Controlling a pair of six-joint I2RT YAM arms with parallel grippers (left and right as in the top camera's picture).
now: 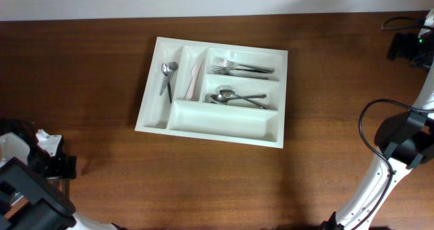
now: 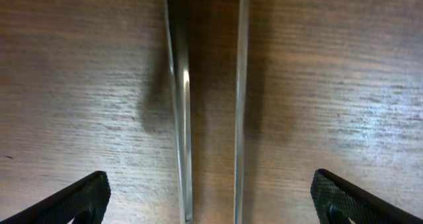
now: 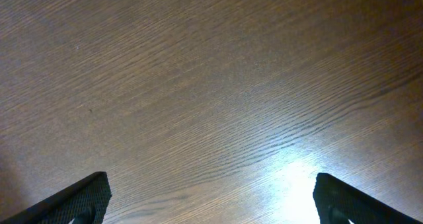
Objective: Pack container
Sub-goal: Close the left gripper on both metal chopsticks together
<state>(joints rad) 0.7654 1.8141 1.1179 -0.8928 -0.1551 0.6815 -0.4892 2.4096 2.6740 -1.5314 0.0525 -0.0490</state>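
Note:
The container (image 1: pixel 224 121), a white cutlery tray, lies at the table's centre in the overhead view. Two spoons lie in one narrow compartment and a pale knife (image 1: pixel 194 79) in the other. Forks (image 1: pixel 241 68) fill the top long compartment, spoons (image 1: pixel 237 98) the middle one, and the front long one is bare. My left gripper (image 2: pixel 208 184) is open low over the table, with two thin shiny metal strips (image 2: pixel 182 105) running lengthwise between its fingers (image 2: pixel 79 197), touching neither. My right gripper (image 3: pixel 211 181) is open over bare wood, holding nothing.
The left arm (image 1: pixel 27 182) sits at the table's front left corner, the right arm (image 1: pixel 400 142) along the right edge with a black cable looping by it. The right gripper, dark with cables, hangs at the back right.

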